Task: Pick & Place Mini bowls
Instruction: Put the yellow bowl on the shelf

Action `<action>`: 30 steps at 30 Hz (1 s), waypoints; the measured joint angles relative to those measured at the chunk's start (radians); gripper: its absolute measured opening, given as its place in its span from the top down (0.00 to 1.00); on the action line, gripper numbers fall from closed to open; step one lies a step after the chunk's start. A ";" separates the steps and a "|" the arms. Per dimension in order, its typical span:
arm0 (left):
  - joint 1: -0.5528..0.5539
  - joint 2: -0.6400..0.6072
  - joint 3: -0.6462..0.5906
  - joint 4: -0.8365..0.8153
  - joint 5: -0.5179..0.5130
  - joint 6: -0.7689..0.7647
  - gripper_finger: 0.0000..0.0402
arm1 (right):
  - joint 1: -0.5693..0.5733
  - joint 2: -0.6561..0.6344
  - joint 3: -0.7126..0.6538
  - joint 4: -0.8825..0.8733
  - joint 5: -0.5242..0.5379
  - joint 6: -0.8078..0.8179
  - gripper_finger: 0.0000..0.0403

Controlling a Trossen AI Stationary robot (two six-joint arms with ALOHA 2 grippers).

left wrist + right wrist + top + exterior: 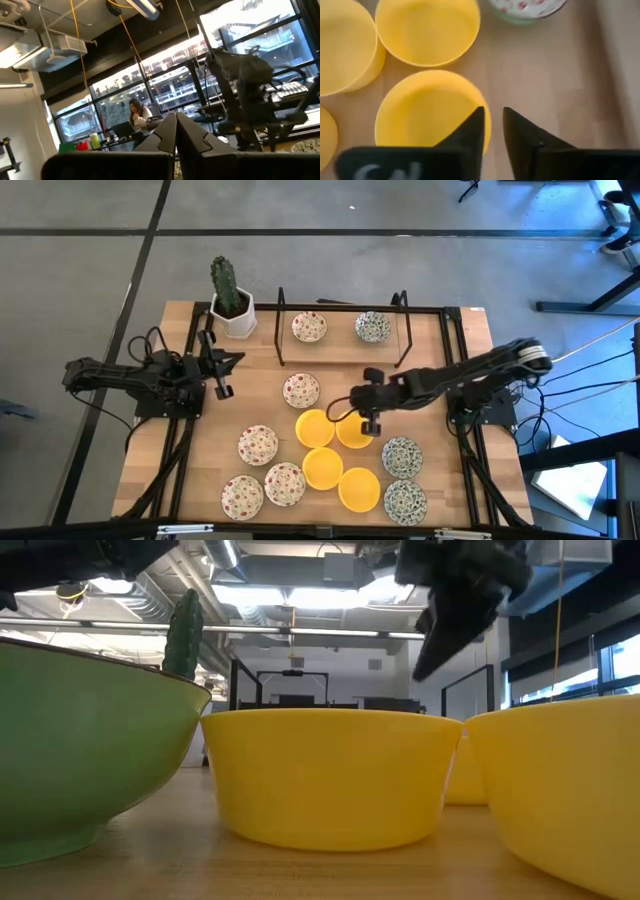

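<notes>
The mini bowls lie spread over the wooden table (200, 480): red-speckled ones (258, 445), yellow ones (322, 468) and blue-green ones (402, 457). One red-speckled bowl (309, 327) and one blue-green bowl (373, 327) sit on the black rack. My right gripper (371, 425) hovers slanting down over a yellow bowl (427, 120). Its fingers stand slightly open above that bowl's rim with nothing between them (493, 117). In the low view it hangs well above the bowls (450, 630). My left gripper (222, 375) waits shut at the table's left, pointing up into the room (175, 130).
A white pot with a cactus (232, 305) stands at the far left corner. A black wire rack (340, 305) spans the far side. Bare wood lies between the rack and the middle bowls. A person sits far off in the room (137, 115).
</notes>
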 joint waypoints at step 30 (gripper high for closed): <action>0.000 0.000 0.000 -0.013 0.000 -0.006 0.99 | -0.007 0.096 -0.040 0.000 -0.043 -0.026 0.45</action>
